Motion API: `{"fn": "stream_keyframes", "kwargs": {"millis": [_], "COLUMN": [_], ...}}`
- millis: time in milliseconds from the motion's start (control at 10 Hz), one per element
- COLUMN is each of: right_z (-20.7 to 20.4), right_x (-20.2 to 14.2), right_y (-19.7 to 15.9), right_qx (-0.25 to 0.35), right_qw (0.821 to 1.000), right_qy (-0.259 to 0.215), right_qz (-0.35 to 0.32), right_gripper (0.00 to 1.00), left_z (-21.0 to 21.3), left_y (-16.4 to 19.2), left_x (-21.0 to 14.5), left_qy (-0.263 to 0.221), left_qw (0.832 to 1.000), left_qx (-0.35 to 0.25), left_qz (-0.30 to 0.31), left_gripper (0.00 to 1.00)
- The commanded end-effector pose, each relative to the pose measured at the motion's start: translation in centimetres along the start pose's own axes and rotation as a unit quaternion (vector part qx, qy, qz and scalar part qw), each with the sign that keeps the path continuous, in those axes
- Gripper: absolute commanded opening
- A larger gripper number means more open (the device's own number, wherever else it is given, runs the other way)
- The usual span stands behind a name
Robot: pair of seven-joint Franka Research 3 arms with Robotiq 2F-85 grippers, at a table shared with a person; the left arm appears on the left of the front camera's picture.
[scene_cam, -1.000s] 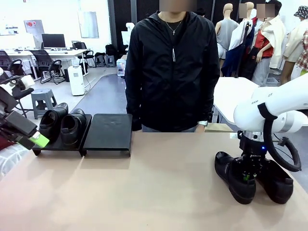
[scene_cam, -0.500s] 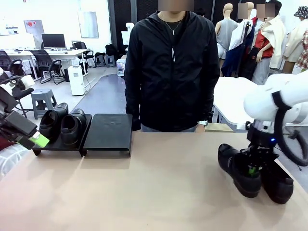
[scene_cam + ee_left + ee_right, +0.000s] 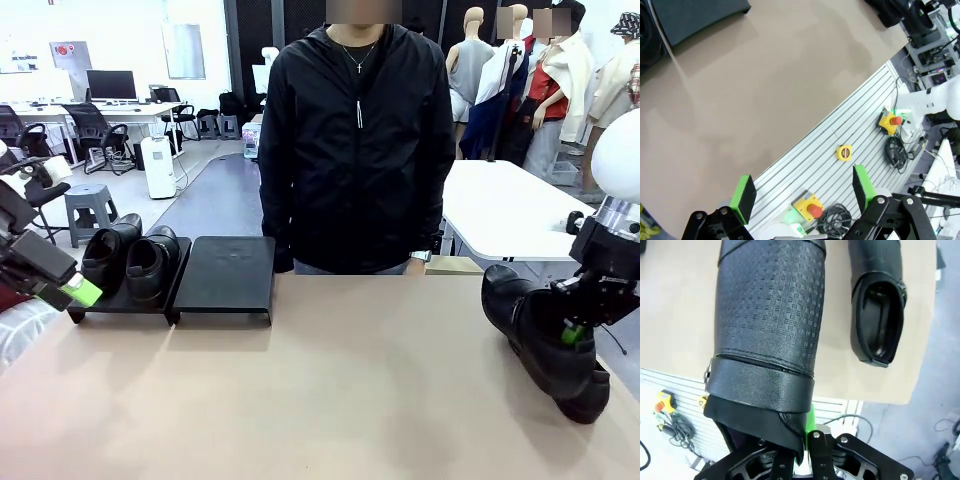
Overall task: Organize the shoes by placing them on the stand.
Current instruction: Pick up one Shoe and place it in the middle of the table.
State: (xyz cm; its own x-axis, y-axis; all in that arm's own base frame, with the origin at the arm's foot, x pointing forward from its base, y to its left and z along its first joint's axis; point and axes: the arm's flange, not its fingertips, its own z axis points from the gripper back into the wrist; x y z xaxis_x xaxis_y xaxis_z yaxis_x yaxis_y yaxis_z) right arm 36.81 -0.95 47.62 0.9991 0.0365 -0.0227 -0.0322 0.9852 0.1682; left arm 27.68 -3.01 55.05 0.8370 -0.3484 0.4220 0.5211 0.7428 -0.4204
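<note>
Up and out toward the table's right edge is where the right gripper [image 3: 572, 335] has gone in the last second. It has taken one shoe with it, while the left arm has not shifted at all.

In the right wrist view the jaws are clamped on the rim of the lifted shoe [image 3: 525, 320], at its opening. One green pad is pressed against the leather. The shoe's textured upper and its band stretch straight away from the fingers. Beyond the jaws and off to one side, the second shoe [image 3: 877, 315] lies on the tan table [image 3: 675, 315], apart from the lifted one, with its opening turned toward the camera. In the front view the lifted shoe hangs tilted in the grip, overlapping the second shoe beneath it.

The left gripper [image 3: 802, 192] hangs with its jaws wide apart and nothing between the green pads [image 3: 743, 197]. Straight past the gap is a slatted base below the table's edge. On it lie a yellow tape measure [image 3: 843, 152] and two yellow boxes with red buttons [image 3: 890, 121]. Farther out from these jaws is bare tabletop, then a corner of the stand [image 3: 225, 268].

From the front, two shoes [image 3: 150, 262] sit side by side on the stand's left platform, just past the left gripper. The right platform next to them is bare. Well beyond both grippers, a person [image 3: 355, 140] in a black jacket stands at the far edge of the table.
</note>
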Motion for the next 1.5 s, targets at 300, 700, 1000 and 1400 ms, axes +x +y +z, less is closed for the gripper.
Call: {"fn": "stream_keyframes", "kwargs": {"millis": [300, 700, 1000, 1400], "right_z": [-1.3, -2.0, -7.1, -13.9], "right_x": [0.3, -0.2, 0.7, -0.1], "right_y": [4.4, 25.8, 37.0, 41.2], "right_qx": [0.013, 0.049, 0.098, 0.065], "right_qw": [0.999, 0.997, 0.995, 0.993], "right_qy": [0.004, -0.034, -0.002, 0.038], "right_qz": [0.047, 0.049, 0.019, -0.093], "right_gripper": [0.0, 0.0, 0.0, 0.0], "left_z": [0.1, 0.1, 0.1, 0.1], "left_y": [0.1, 0.1, 0.1, 0.1], "left_x": [0.0, 0.0, 0.0, 0.0], "left_qy": [-0.003, -0.003, -0.003, -0.003], "left_qw": [1.0, 1.0, 1.0, 1.0], "left_qx": [-0.012, -0.012, -0.012, -0.012], "left_qz": [-0.009, -0.009, -0.009, -0.009], "left_gripper": [1.0, 1.0, 1.0, 1.0]}}
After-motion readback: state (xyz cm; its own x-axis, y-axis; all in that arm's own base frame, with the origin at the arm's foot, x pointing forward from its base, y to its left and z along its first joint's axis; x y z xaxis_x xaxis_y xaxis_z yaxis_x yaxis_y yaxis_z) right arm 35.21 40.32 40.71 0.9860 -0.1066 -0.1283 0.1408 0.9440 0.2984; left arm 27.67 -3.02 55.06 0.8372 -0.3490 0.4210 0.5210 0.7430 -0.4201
